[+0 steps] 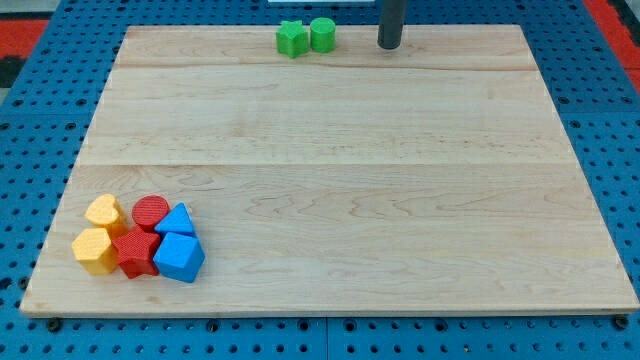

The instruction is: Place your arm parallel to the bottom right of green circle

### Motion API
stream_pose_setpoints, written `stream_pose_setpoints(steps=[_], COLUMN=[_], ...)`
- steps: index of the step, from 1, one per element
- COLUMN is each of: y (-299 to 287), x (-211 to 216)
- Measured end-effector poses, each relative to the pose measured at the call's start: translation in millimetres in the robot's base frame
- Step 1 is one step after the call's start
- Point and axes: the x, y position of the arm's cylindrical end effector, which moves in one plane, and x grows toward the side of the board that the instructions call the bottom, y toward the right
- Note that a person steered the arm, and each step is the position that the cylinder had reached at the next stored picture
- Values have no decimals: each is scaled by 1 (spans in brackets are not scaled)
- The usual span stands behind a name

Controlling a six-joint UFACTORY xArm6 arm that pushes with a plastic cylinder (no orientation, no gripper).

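Green circle (322, 34) at the wooden worktop's (330, 180) top edge, touching a green star (292, 38) on its left. My tip (389, 45) rests right of the circle, apart. No hand fitted, only the rod. Other blocks cluster bottom left.

Green circle (322, 34), upright, top edge

1. A lab or robotics test bench: a pale wooden board (330, 180) lies on a blue pegboard surface (40, 110) full of holes.
2. Red matting (30, 30) shows at the far corners.
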Motion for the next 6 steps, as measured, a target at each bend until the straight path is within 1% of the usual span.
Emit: stream_pose_setpoints(steps=[1, 2, 3, 4, 5, 6], y=[4, 24, 25, -24, -98, -197], x=[10, 63, 105, 111, 105, 103])
